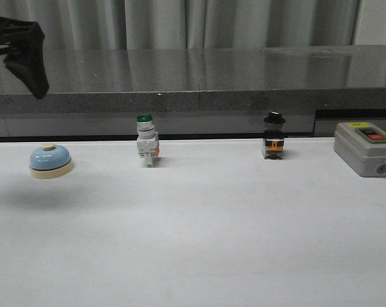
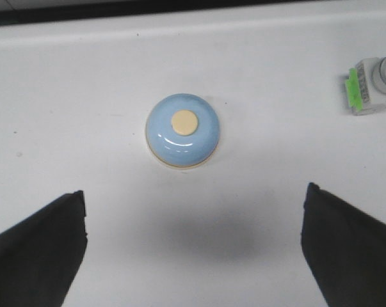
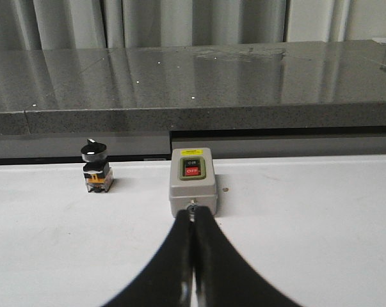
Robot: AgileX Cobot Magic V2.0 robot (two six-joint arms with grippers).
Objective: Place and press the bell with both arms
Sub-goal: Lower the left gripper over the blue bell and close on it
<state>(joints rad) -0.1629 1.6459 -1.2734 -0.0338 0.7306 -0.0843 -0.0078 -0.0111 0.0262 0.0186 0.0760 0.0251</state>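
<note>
Bell [image 2: 182, 130] on table, centred below spread left jaws; right jaws closed, empty.

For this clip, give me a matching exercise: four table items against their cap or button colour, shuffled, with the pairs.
Items:
1. bell
2. left switch
3. middle switch
4. grey box

Colours:
A. black cap
B. red and black buttons under a yellow label
C. cream button
D. green cap

Pairs: 1-C, 2-D, 3-A, 4-B
</note>
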